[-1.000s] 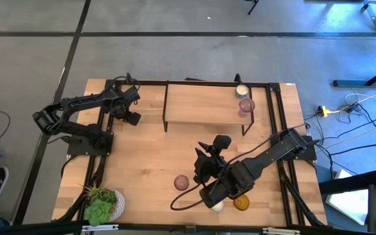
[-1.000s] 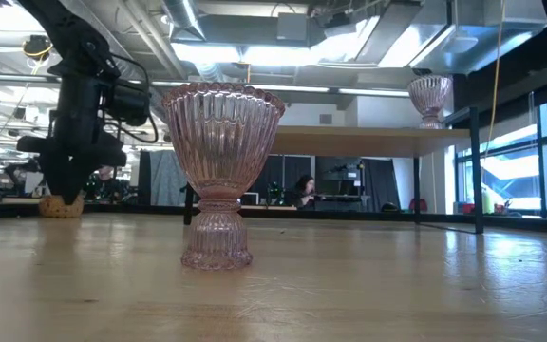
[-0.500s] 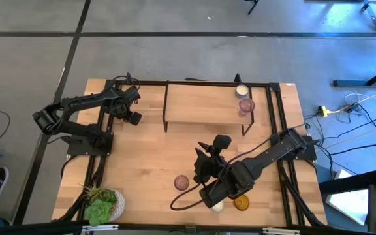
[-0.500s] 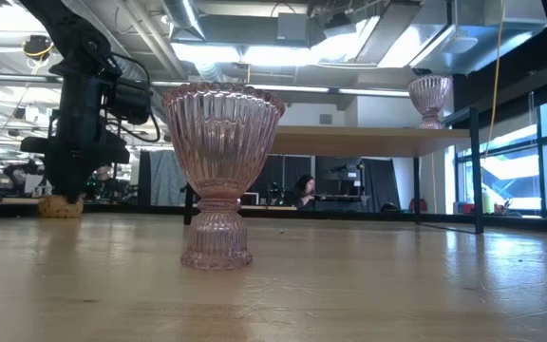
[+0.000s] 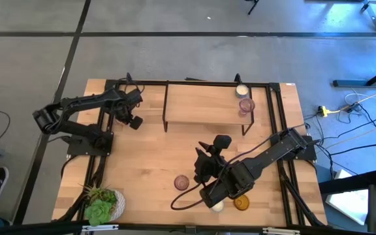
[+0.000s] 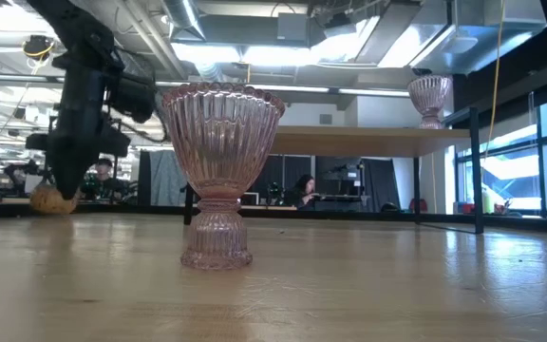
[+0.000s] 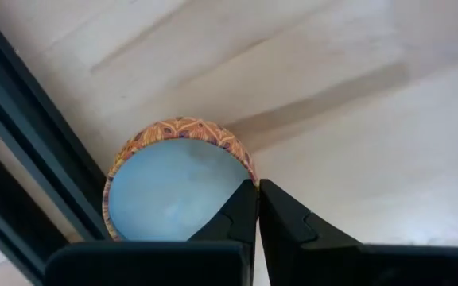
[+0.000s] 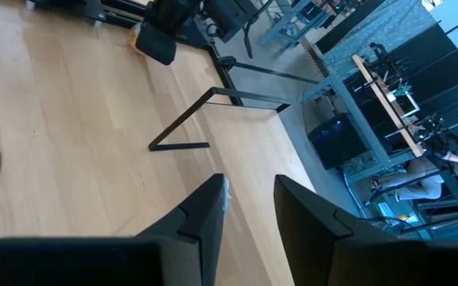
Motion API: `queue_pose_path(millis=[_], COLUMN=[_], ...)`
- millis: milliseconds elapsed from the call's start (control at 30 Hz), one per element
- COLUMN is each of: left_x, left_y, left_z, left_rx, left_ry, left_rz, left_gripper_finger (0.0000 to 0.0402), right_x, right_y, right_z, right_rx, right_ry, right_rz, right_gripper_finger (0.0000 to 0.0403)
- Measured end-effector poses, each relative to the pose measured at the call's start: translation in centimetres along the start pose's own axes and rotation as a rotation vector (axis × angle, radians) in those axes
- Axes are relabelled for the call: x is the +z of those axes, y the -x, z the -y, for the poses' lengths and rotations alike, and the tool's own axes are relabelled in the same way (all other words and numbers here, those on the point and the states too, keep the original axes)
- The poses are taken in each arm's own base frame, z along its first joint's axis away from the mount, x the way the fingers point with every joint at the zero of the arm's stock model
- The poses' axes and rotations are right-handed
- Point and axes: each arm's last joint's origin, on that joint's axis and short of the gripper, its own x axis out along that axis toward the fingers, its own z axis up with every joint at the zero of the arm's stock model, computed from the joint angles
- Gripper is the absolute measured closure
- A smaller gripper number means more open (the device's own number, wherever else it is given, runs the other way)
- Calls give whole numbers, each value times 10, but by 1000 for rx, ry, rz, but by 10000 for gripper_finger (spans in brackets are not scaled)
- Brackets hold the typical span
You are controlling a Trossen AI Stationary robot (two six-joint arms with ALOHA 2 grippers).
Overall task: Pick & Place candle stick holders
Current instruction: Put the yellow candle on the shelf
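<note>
Orange-patterned candle holder (image 7: 177, 189), at the table's ten o'clock: left gripper (image 7: 258, 208) fingers pinched together on its rim for lifting; right gripper (image 8: 249, 208) waits, fingers apart, gripping nothing.

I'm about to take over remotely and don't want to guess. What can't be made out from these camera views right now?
- Whether the shut left gripper pinches the patterned holder's rim: wrist view, the fingers hide the contact.
- Cream holder and amber holder: high view, the right arm covers part of each.
- Right gripper: nothing shows between its parted fingers.
- Plant: too small for detail.
</note>
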Motion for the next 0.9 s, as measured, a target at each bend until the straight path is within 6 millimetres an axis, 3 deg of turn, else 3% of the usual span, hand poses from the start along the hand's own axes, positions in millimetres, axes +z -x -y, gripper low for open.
queue_pose_path(millis=[233,633,900], left_x=[1,-22,-8], left_y=[45,157,203], left_z=[23,39,83], left_rx=[-22,-322,-419], left_ry=[-69,-208,-406], left_rz=[92,333,391], left_gripper_finger=[399,399,399], right_x=[-1,-13,-34], right_y=[1,9,56], right_z=[0,-1,-26], right_rx=[-1,79,148], right_ry=[11,11,6], right_rz=[-3,-108,-33], right_gripper_finger=[288,288,288])
